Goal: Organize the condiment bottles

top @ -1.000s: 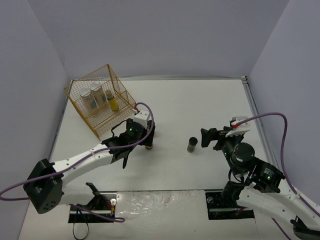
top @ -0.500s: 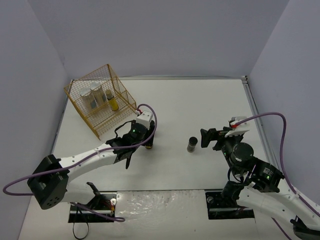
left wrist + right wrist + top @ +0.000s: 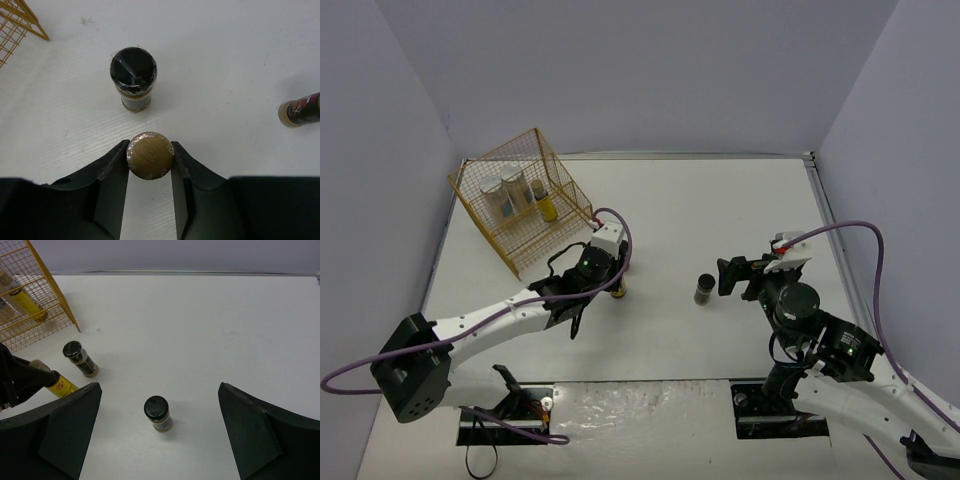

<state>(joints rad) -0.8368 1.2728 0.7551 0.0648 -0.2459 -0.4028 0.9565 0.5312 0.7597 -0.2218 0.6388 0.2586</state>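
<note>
Sitting ahead-left of the left gripper (image 3: 150, 146), the gold wire rack (image 3: 552, 232) holds pale jars and a yellow bottle (image 3: 504, 199). That gripper clenches a yellow bottle (image 3: 150, 157) by its tan cap; a black-capped jar (image 3: 133, 75) stands just ahead. Right gripper (image 3: 157, 390) gapes wide. Labels unreadable.

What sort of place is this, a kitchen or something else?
Probably a robotics test bench, not a kitchen: a white table boxed by blank walls, two cabled robot arms mounted at its near edge, with a wire rack and condiment bottles as props.
</note>
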